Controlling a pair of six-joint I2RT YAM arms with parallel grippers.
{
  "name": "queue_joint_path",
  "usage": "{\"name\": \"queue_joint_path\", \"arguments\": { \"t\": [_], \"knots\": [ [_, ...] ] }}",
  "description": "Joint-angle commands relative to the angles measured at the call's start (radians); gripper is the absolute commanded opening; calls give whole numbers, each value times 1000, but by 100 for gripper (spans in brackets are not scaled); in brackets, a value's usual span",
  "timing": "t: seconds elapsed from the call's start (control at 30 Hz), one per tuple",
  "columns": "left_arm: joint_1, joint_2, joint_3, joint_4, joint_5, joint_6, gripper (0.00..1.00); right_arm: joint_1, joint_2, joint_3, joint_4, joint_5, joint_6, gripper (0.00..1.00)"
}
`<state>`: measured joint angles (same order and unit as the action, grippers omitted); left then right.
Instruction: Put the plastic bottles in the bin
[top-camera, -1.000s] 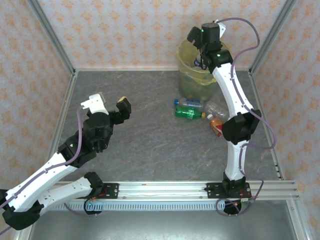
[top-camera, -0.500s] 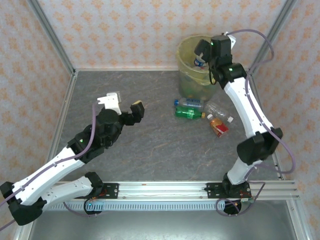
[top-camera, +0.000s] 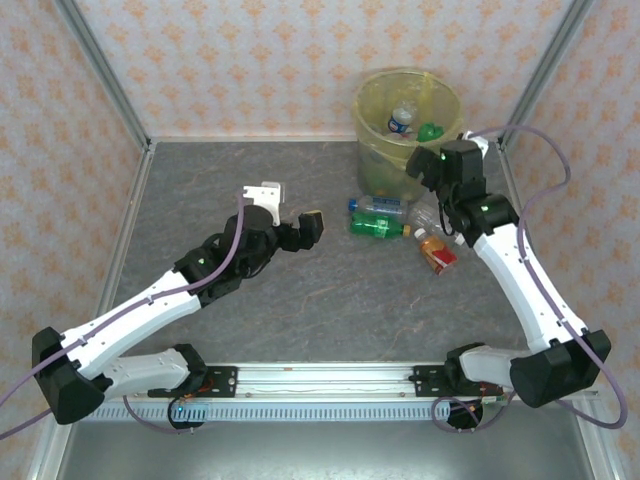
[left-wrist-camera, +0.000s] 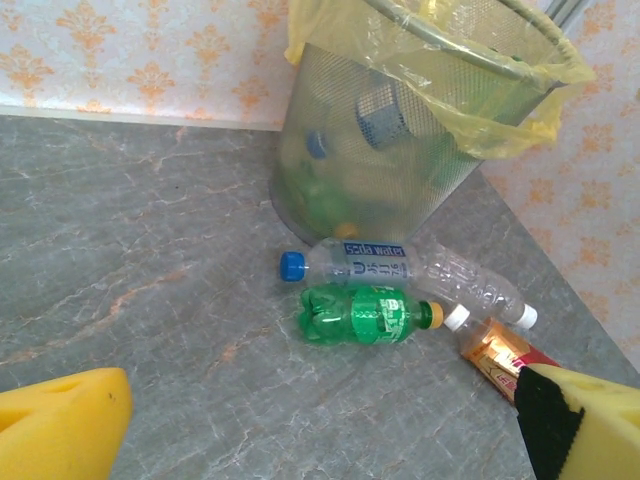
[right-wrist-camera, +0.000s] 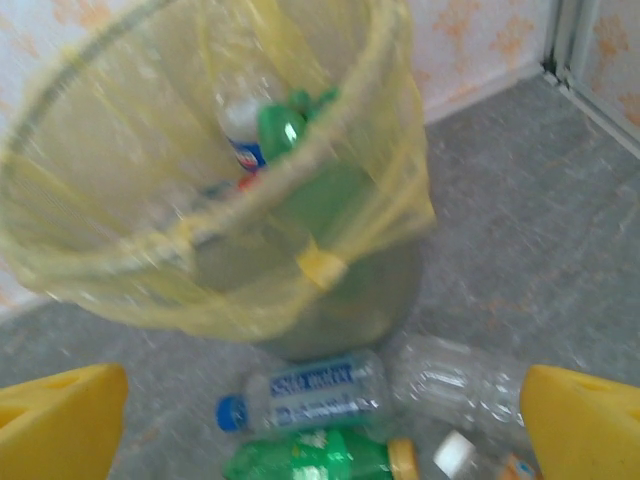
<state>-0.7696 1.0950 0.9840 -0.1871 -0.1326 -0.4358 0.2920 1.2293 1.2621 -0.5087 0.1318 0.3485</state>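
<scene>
The bin (top-camera: 372, 140), lined with a yellow bag, stands at the back right and holds plastic bottles, among them a clear one (top-camera: 402, 118) and a green one (top-camera: 430, 130). Just in front of it several bottles lie on the table: a blue-capped clear one (left-wrist-camera: 370, 265), a green one (left-wrist-camera: 365, 315), a crushed clear one (left-wrist-camera: 470, 290) and an orange-labelled one (left-wrist-camera: 497, 355). My left gripper (top-camera: 290, 210) is open and empty, left of the green bottle (top-camera: 378, 227). My right gripper (top-camera: 440, 170) is open and empty above the bottles (right-wrist-camera: 310, 395), beside the bin (right-wrist-camera: 200, 180).
Patterned walls and metal frame posts (top-camera: 105, 80) close in the table on three sides. The bare grey tabletop (top-camera: 330, 300) stretches between the arms. A rail (top-camera: 320, 378) runs along the near edge.
My right gripper has drawn back from above the bin toward the bottles on the table. My left arm has reached forward and right toward the same bottles.
</scene>
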Motion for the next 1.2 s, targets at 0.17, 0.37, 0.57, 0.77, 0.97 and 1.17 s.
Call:
{"name": "queue_joint_path", "arguments": {
  "t": [0.17, 0.37, 0.57, 0.77, 0.97, 1.17],
  "knots": [
    [6, -15, 39, 18, -15, 10, 99, -36, 26, -224, -16, -59, -53, 100],
    [7, -43, 20, -1, -45, 0, 99, -50, 120, -286, 29, -84, -53, 98],
    [6, -62, 7, -12, -61, -9, 99, -76, 223, -309, 49, -102, -68, 96],
    [7, -83, -5, -19, -83, -5, 99, -97, 278, -343, 78, -109, -73, 96],
    [7, -79, -8, -12, -90, 3, 99, -97, 267, -369, 54, -200, -19, 90],
    [7, -47, -3, 13, -77, 10, 99, -91, 183, -429, 34, -301, 64, 86]
  ]
}}
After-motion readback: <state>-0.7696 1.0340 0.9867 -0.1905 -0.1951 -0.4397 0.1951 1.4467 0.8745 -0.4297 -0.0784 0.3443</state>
